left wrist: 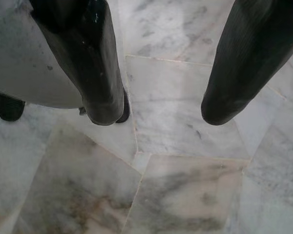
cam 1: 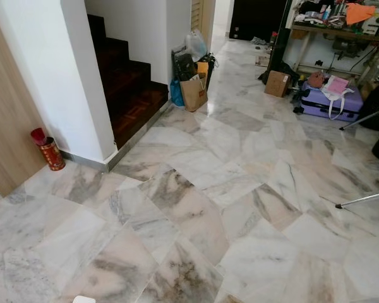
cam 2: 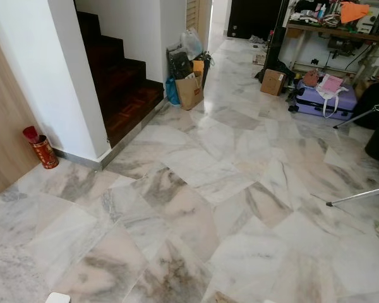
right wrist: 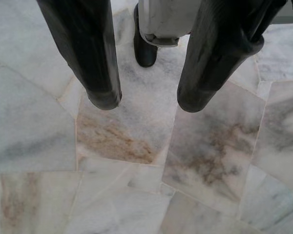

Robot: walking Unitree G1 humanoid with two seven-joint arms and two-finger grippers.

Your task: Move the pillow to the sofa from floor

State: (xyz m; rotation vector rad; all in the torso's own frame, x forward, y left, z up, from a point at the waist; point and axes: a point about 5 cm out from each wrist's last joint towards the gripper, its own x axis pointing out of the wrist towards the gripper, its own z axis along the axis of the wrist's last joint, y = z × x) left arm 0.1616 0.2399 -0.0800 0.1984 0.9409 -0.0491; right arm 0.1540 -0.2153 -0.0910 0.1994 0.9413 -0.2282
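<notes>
Marble floor (cam 1: 196, 208) is stretching out ahead of you in both eye views, pale tiles with grey and brown veining, and no pillow or sofa is lying anywhere on it. That is the relation governing your coming move: the task's thing is sitting somewhere outside the frames, so you cannot tell which way it lies from either gripper, how its long axis is running, or which arm is nearer.

Items standing around the edges:
- dark wooden stairs (cam 1: 129, 88) rising on your left behind a white wall
- red tin (cam 1: 51, 153) standing at the foot of that wall
- brown paper bag (cam 1: 194, 92) among bags beside the staircase
- cardboard box (cam 1: 277, 83) and purple suitcase (cam 1: 331, 103) lying far right, under a cluttered shelf
- tripod leg (cam 1: 363, 200) reaching in from the right edge

Left gripper (left wrist: 156, 114) is hanging over bare tile, fingers parted, gripping nothing. Right gripper (right wrist: 147, 103) is doing likewise, fingers spread apart and empty.

Wrist views are giving you what the eye views are not: both grippers' fingers, plus the robot's own dark feet on the tile. Eye views alone are offering the room. In my judgement you are needing to turn and search before any reach.
</notes>
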